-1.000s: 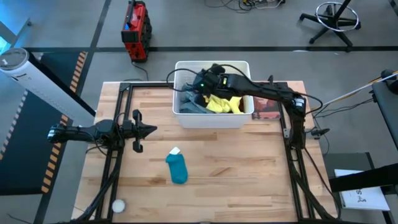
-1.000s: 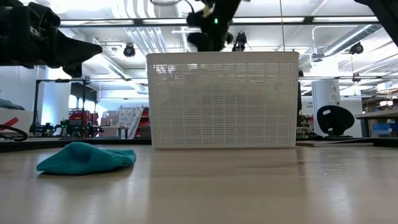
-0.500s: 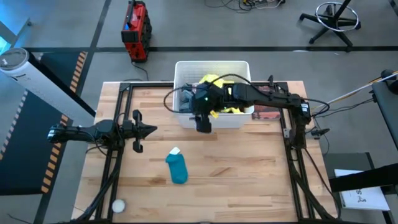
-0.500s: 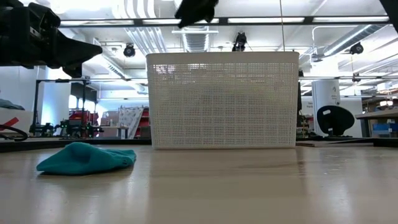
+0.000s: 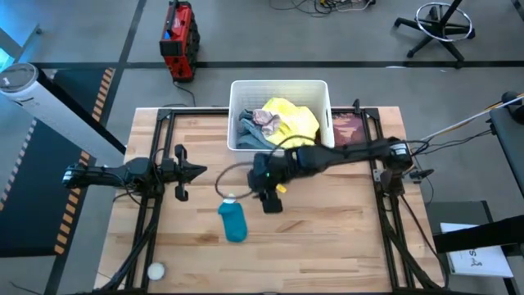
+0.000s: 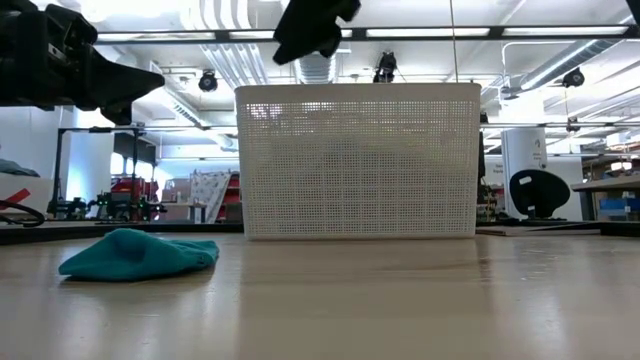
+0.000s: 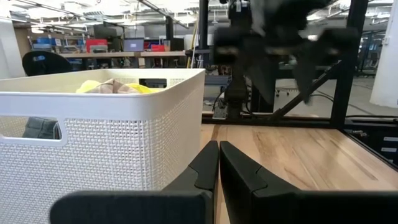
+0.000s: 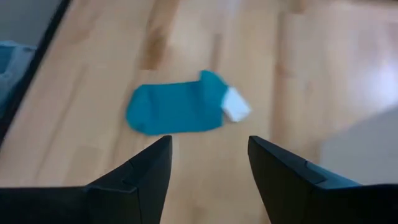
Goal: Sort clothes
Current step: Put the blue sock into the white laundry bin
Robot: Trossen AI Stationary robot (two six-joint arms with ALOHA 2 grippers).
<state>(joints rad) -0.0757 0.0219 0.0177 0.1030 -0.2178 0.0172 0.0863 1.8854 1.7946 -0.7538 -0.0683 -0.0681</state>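
Over the surface, from above: my right hand (image 5: 268,197) hangs in front of the white basket (image 5: 241,152), just beside the teal sock (image 5: 234,223). I judge I am there to deal with the sock, the only garment out of the basket.
Basket, from above: the rest of the clothes lie heaped inside, with a yellow piece (image 5: 296,120) on top, a pale patterned piece (image 5: 264,120) beside it and a blue-grey piece (image 5: 248,133) along the wall. The heap leaves room in the basket, and most of the sorting looks done.
Beside the basket: a flat camouflage cloth (image 5: 349,131) lies on the surface, on my right arm's side, touching or nearly touching the wall. It is no garment and I leave it.
My left hand (image 5: 192,171): it waits near the left edge, well apart from the sock, out of my right arm's way.
Table-height view: the sock lies slumped and flat on the wood, off to one side of the basket. My right hand shows dark above the basket's rim, clear of the surface.
Left wrist view: my left fingers lie together with nothing between them, pointing past the basket's corner. The yellow piece peeks over the rim.
Right wrist view: my right fingers stand wide apart and empty. The sock lies beyond them on bare wood, its white tag (image 8: 236,107) at one end. With the fingers spread like this, I judge the hand is set to come down over the sock's middle.
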